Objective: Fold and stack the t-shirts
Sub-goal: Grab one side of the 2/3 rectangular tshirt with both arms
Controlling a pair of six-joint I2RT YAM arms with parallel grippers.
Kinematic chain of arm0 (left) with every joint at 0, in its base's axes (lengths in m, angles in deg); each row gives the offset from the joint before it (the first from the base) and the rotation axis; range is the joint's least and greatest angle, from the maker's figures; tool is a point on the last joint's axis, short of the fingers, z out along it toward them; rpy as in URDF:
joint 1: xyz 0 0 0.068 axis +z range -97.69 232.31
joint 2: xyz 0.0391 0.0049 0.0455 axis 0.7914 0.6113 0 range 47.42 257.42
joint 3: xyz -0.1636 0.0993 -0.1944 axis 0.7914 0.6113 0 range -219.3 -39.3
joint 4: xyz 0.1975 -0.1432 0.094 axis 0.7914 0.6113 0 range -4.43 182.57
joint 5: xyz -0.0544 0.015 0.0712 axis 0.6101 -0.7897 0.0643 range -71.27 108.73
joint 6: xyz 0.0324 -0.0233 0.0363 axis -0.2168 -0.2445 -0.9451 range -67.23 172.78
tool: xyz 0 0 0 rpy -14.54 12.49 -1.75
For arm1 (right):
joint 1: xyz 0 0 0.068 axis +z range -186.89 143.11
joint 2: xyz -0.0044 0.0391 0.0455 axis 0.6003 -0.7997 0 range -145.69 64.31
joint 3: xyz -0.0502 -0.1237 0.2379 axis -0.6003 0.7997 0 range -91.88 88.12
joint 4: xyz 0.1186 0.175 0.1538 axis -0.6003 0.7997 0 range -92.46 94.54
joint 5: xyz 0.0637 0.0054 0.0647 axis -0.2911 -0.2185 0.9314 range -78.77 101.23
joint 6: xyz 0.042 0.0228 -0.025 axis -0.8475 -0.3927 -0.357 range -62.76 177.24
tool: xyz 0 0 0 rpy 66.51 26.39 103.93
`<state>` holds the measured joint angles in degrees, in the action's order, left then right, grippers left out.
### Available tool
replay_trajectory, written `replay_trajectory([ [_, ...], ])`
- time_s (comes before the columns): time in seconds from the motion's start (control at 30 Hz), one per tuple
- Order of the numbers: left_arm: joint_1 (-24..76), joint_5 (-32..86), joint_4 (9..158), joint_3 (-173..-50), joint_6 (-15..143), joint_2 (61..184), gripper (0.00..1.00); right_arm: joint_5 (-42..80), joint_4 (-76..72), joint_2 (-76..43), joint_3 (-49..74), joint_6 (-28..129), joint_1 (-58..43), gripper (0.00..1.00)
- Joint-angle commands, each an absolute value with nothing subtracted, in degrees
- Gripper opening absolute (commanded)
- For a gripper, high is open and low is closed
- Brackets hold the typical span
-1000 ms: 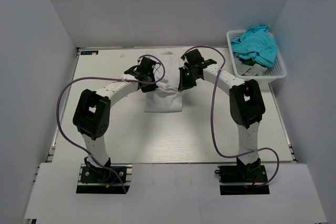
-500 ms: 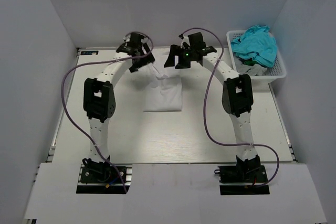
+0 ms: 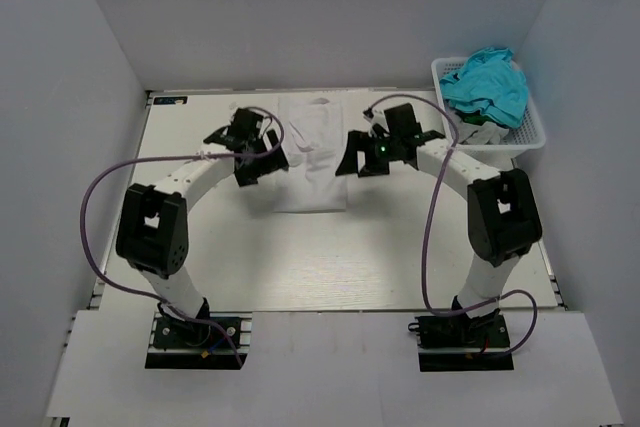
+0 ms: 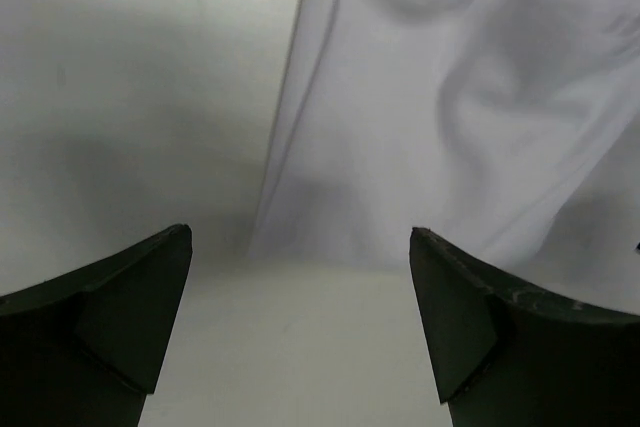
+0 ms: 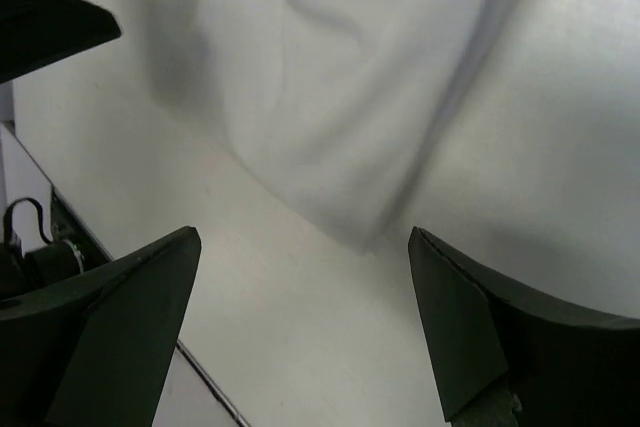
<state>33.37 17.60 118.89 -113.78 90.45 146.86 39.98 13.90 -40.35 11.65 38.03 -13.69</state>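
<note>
Left arm [image 3: 150,232]: rises from its base, bends at a raised elbow on the outer left, and the forearm runs inward and away from the base. The left end effector [image 3: 255,160] sits low over the table [image 3: 300,257], just beside the left edge of the t-shirt [image 3: 315,152]. In the left wrist view the left end effector [image 4: 300,322] is spread wide, with nothing between its fingers [image 4: 110,317]. Bare table lies in the gap, and the t-shirt [image 4: 430,117] lies ahead and to the right of it, not touching.

Right arm [image 3: 505,212]: mirrors this pose, with its elbow raised on the outer right and its forearm reaching inward. The right end effector [image 3: 360,160] is just beside the t-shirt's right edge. In the right wrist view the right end effector [image 5: 300,332] is likewise spread and grips nothing. The t-shirt [image 5: 340,77] lies ahead of it, with a folded corner pointing toward the gap.

The white t-shirt lies flat as a narrow oblong on the table between the two end effectors. A basket [image 3: 535,137] holding teal cloth [image 3: 487,82] stands well beyond the right end effector, at the table's far right corner.
</note>
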Motion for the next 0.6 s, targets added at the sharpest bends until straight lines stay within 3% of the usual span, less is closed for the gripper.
replay_trajectory([
  [0.0, 32.89, 22.76, 116.17, -102.02, 89.69, 138.84, 1.0, 40.93, 11.18, -34.66, 22.35, 36.76, -13.69, 0.9],
  [0.1, 32.89, 25.92, 110.72, -95.14, 90.3, 136.1, 1.0, 41.29, 10.2, -34.74, 25.61, 36.41, -13.6, 0.9],
  [0.37, 32.36, 28.93, 105.97, -92.04, 90.83, 140.67, 1.0, 43.31, 8.09, -40.63, 26.07, 35.79, -12.64, 0.9],
  [0.5, 32.36, 28.92, 104.03, -92.04, 90.31, 142.95, 0.89, 45.41, 6.94, -44.74, 24.67, 35.09, -11.85, 0.85],
  [0.57, 32.36, 29.45, 104.55, -92.04, 90.3, 144.79, 0.83, 46.64, 6.59, -46.16, 24.05, 34.91, -11.32, 0.77],
])
